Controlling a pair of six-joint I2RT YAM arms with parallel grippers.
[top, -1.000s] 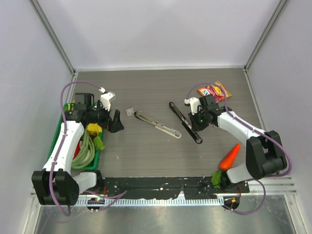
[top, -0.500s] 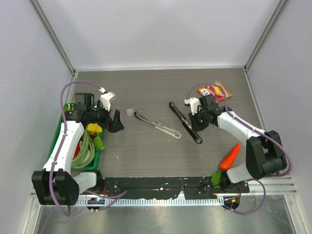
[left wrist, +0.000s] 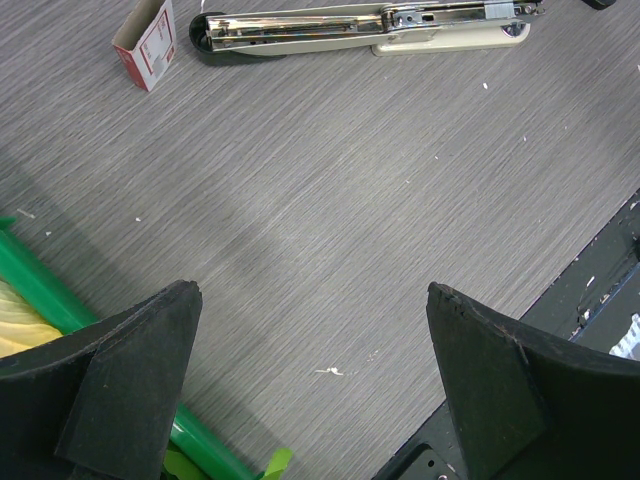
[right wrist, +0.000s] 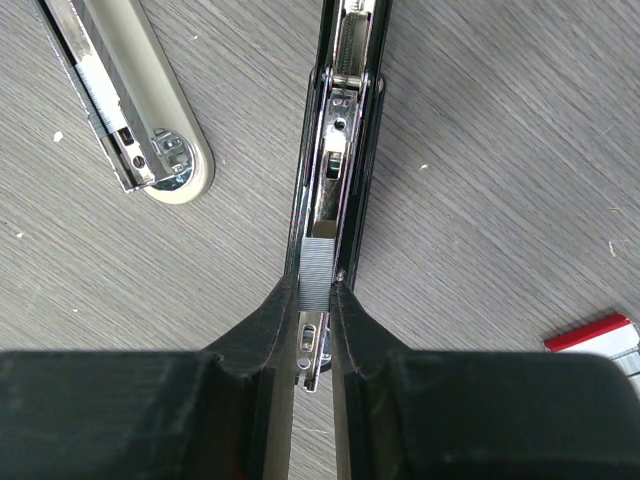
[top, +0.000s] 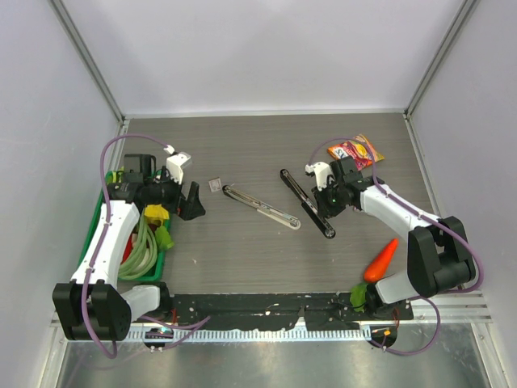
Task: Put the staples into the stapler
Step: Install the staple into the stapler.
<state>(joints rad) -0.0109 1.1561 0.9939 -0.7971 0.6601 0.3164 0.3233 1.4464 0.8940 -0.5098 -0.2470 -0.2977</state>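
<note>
Staple strip (right wrist: pixel 316 265) pinched, right end effector (right wrist: pixel 316 292) | between black stapler (right wrist: pixel 345 120) rails

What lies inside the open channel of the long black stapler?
Inside the black stapler, a grey ribbed strip of staples sits over the shiny metal rail, pinched by the right gripper. The channel's near end shows between its fingers.

Two opened staplers lie flat on the table (top: pixel 242 255). The middle stapler (top: pixel 260 206) slants from far left to near right, and the right stapler (top: pixel 300 192) lies just right of it. A box of staples (top: pixel 214 184) sits just beside the middle stapler's far left end. A strip of staples (right wrist: pixel 315 268) lies in the right stapler's channel. A snack packet (top: pixel 355 150) lies behind the right stapler, and a carrot (top: pixel 380 259) in front of it. At the left edge, a bin (top: pixel 87 241) holds a coiled hose (top: pixel 141 246).
</note>
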